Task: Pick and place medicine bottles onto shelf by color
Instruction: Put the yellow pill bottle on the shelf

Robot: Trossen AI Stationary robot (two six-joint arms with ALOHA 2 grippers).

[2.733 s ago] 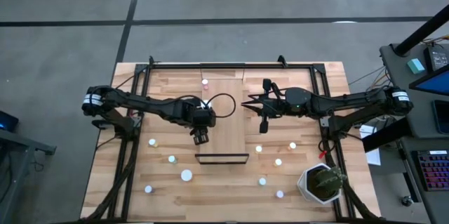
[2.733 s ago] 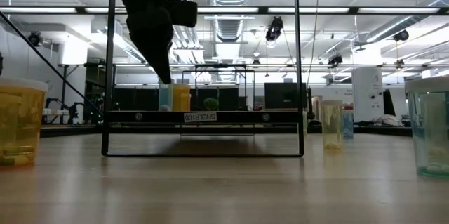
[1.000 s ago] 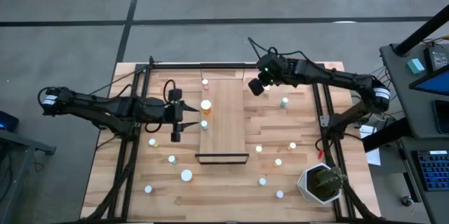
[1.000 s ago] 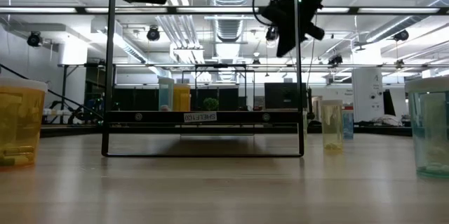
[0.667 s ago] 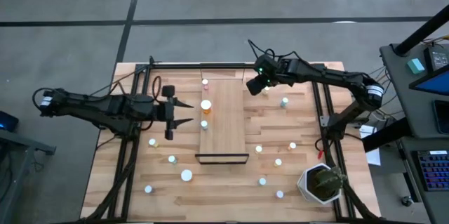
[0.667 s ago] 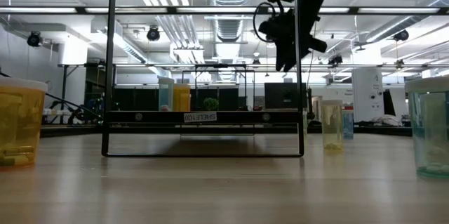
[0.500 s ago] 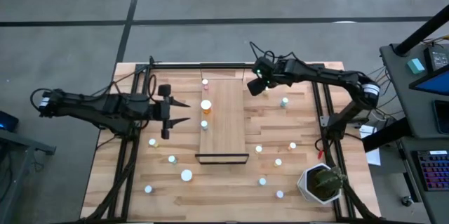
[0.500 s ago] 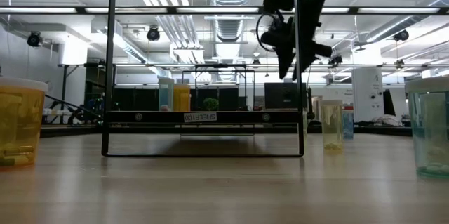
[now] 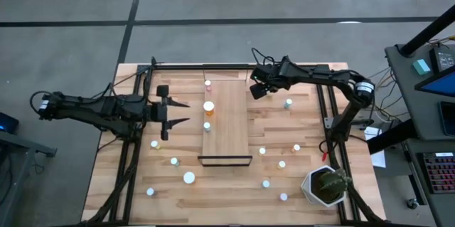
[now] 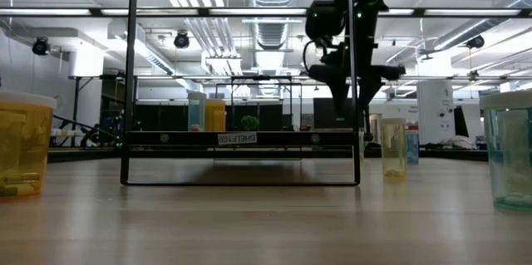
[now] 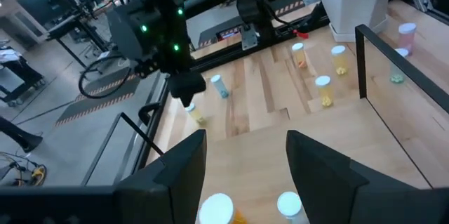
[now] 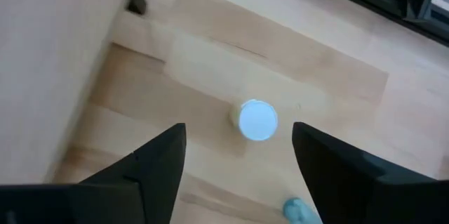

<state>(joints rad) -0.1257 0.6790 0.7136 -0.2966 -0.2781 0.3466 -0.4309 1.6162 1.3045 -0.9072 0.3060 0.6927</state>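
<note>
Nearest the table's front edge, several small white-capped medicine bottles [image 9: 188, 178] stand scattered on the slatted wooden tabletop [image 9: 106, 191], with a potted green plant in a white pot [image 9: 325, 186] at the front right corner. Between them runs the long light-wood shelf plank [image 9: 227, 124], its thin dark metal rail [image 9: 225, 160] at the near end and its long axis pointing away toward the far edge; three bottles already stand along its left side, among them an orange-bodied bottle with a white cap [image 9: 208, 106]. The left gripper [image 9: 173, 112] hangs left of the shelf, jaws spread wide and empty, pointing toward those bottles. Farther back, the right gripper [image 12: 238, 157] hovers just right of the shelf's far end, fingers wide apart with nothing between them. A white-capped bottle [image 12: 257, 120] stands upright on the tabletop almost directly below it, centred in the gap, so a straight descent looks likely next. The right arm is clearly nearer that bottle.
</note>
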